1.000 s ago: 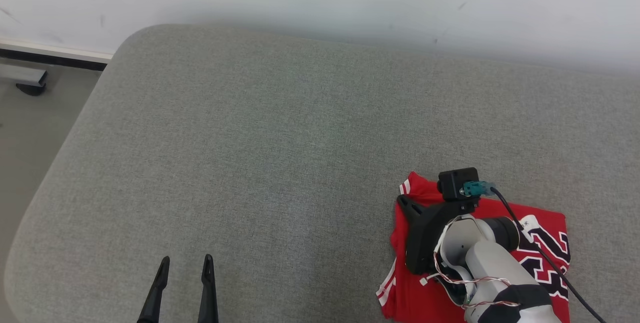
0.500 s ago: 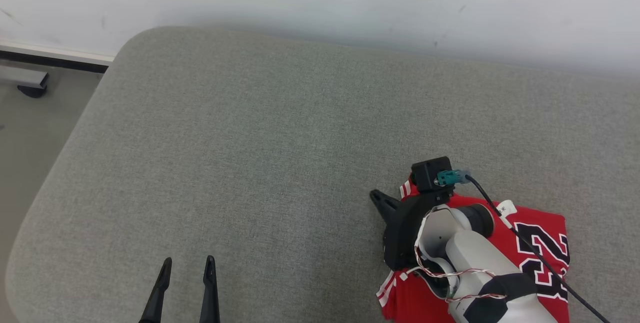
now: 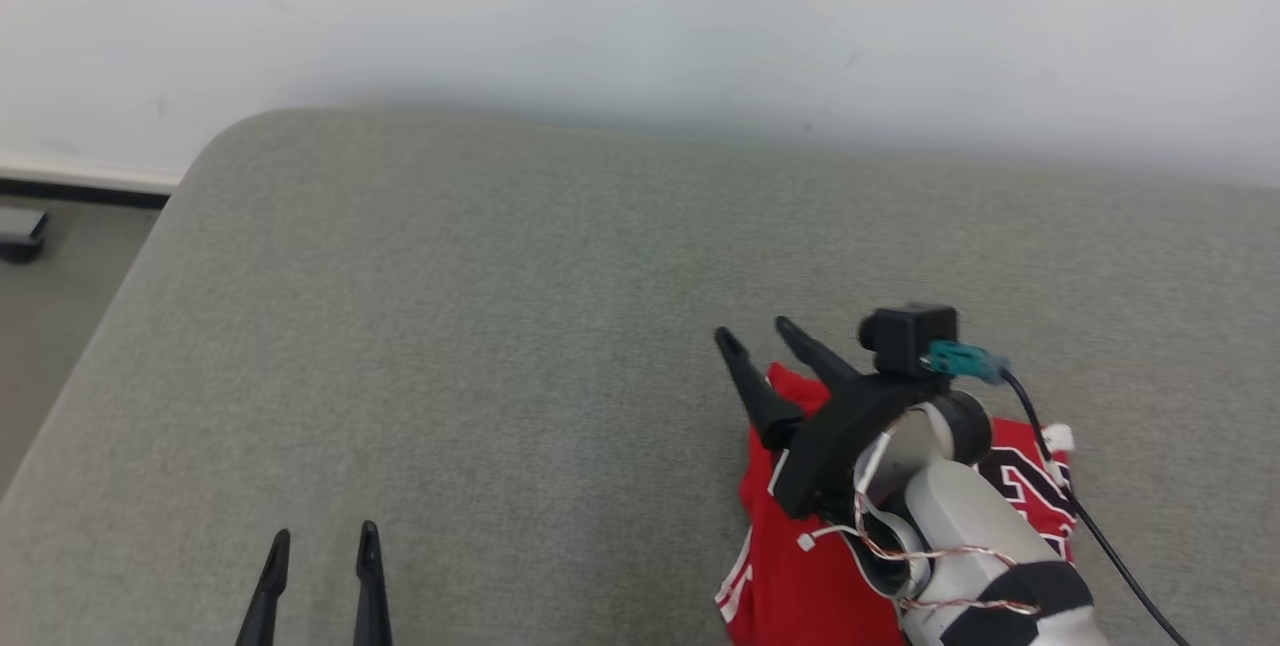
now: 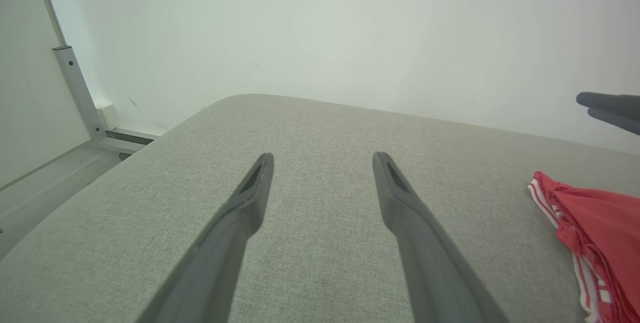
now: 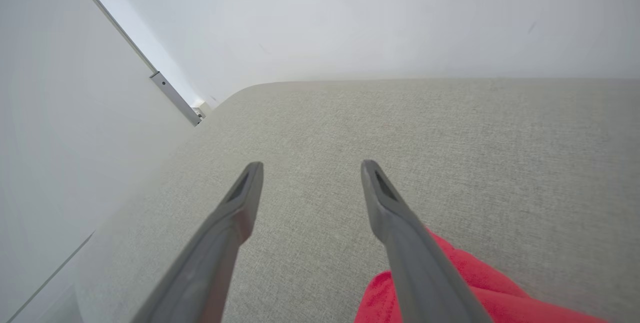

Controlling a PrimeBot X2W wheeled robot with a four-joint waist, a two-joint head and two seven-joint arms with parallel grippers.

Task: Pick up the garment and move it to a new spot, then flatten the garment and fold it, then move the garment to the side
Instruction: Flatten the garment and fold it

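Note:
The red garment with white trim and black lettering lies folded on the grey padded surface at the lower right, partly hidden by my right arm. My right gripper is open above the garment's far left corner, with nothing between its fingers. In the right wrist view the open right gripper points over bare grey fabric, with the garment just below its right finger. My left gripper stands open at the lower left, far from the garment. The left wrist view shows the left gripper open and the garment at the right edge.
A white wall runs behind the padded surface. Its rounded far left corner drops to the floor. A metal frame post stands against the wall at the left. My right gripper's fingers show at the left wrist view's right edge.
My right gripper has opened and risen off the garment, its fingers now pointing forward and slightly down. The head camera has shifted, so the whole picture sits lower and further left.

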